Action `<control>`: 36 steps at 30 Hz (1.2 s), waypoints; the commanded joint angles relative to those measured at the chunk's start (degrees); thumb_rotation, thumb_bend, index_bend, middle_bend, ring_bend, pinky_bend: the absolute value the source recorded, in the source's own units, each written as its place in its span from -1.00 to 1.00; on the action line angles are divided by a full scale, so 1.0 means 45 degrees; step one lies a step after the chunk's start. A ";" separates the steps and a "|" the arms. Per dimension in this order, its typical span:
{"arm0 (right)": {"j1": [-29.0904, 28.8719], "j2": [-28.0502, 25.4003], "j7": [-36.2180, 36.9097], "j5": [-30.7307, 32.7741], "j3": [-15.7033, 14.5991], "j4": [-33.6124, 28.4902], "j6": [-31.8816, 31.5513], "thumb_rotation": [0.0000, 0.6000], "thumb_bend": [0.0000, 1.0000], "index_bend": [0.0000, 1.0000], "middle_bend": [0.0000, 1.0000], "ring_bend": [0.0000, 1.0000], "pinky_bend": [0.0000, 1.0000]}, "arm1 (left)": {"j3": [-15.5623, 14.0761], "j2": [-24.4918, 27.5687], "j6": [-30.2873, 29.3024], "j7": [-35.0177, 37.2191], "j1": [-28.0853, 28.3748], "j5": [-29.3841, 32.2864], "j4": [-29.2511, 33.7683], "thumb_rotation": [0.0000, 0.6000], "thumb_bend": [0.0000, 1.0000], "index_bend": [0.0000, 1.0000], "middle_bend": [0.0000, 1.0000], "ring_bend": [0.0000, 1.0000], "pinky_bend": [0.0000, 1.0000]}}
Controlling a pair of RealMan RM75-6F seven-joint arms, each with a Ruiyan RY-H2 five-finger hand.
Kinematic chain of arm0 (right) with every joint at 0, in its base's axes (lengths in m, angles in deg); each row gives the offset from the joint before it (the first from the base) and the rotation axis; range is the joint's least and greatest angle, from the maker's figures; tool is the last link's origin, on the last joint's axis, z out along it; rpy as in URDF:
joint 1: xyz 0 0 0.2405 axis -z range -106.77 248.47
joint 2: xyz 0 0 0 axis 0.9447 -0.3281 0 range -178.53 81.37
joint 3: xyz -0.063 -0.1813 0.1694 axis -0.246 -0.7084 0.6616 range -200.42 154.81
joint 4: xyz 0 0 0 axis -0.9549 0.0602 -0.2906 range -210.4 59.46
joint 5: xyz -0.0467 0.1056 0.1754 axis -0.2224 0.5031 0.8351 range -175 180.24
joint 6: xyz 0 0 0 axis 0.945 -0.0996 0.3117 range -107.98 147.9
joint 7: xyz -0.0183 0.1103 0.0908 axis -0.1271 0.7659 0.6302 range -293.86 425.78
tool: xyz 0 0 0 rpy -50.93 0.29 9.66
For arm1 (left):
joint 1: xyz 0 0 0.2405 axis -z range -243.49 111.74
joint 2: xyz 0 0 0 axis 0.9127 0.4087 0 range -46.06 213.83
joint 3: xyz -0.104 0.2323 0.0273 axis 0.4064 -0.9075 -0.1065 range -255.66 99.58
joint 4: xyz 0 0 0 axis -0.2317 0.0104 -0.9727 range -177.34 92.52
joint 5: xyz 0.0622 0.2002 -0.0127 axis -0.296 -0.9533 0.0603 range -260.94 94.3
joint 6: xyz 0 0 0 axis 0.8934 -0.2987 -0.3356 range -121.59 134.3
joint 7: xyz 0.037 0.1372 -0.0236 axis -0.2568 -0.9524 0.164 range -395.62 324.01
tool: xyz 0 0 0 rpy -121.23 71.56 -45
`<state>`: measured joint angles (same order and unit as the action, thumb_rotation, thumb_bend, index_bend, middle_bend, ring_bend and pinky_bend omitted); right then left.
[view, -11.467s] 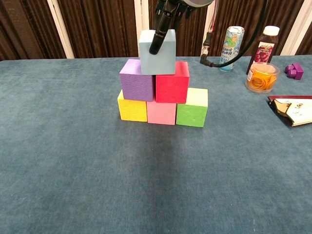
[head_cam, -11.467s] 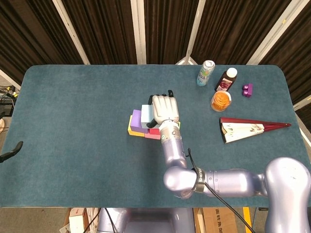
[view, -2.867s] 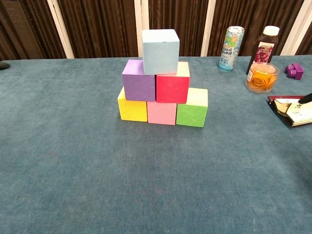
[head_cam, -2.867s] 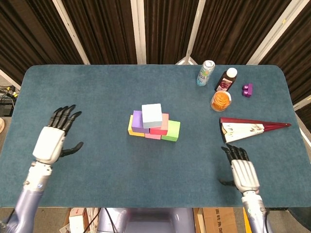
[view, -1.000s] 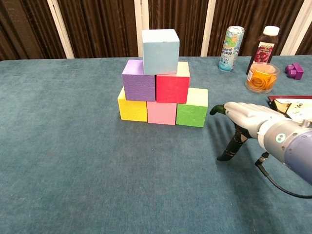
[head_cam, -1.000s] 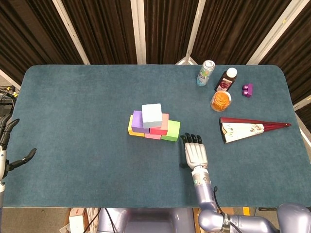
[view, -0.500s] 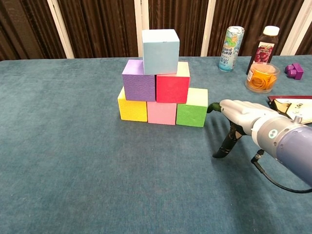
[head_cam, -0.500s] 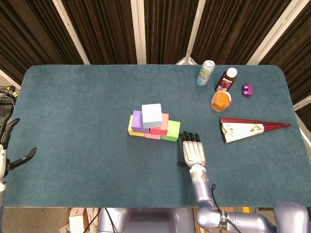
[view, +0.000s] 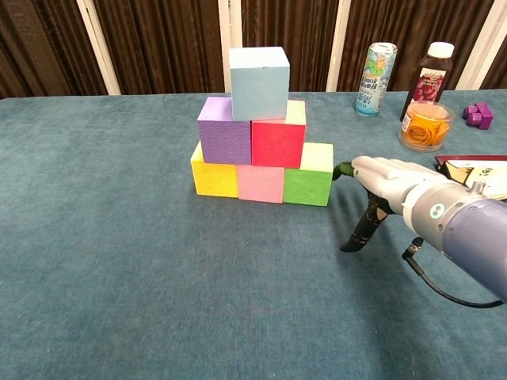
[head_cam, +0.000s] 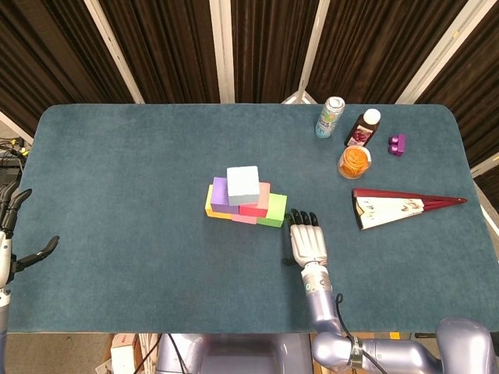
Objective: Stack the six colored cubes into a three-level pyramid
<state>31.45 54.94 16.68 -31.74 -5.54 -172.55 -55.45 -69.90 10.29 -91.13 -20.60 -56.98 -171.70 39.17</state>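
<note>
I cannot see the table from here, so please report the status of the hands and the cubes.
Right hand open, fingertips at green cube. Left hand open, at table's edge. Pyramid stands, three levels, light blue cube on top. Nothing in the way.

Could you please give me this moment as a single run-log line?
pyramid: six cubes, three levels, standing | right robot hand: open, fingertips at green cube | left robot hand: open, table edge
</note>
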 commanded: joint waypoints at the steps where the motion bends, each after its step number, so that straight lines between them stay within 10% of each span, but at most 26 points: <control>1: -0.0049 0.0011 -0.0035 0.0074 -0.0003 0.0011 -0.0011 1.00 -0.69 -0.71 -0.82 -0.87 -1.00 | 0.0021 -0.0018 0.0010 -0.0029 -0.0004 0.0009 -0.0008 1.00 -0.45 -0.75 -1.00 -1.00 -1.00; 36: 0.0055 -0.0927 -0.0138 0.0483 -0.0063 -0.1052 -0.1297 1.00 -0.69 -0.71 -0.82 -0.87 -1.00 | 0.0230 -0.0069 0.0168 -0.0446 -0.0091 0.0175 0.0012 1.00 -0.45 -0.75 -1.00 -1.00 -1.00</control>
<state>31.16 51.51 15.84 -29.39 -5.72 -176.51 -60.78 -68.86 9.98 -90.38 -22.60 -57.38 -170.91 39.22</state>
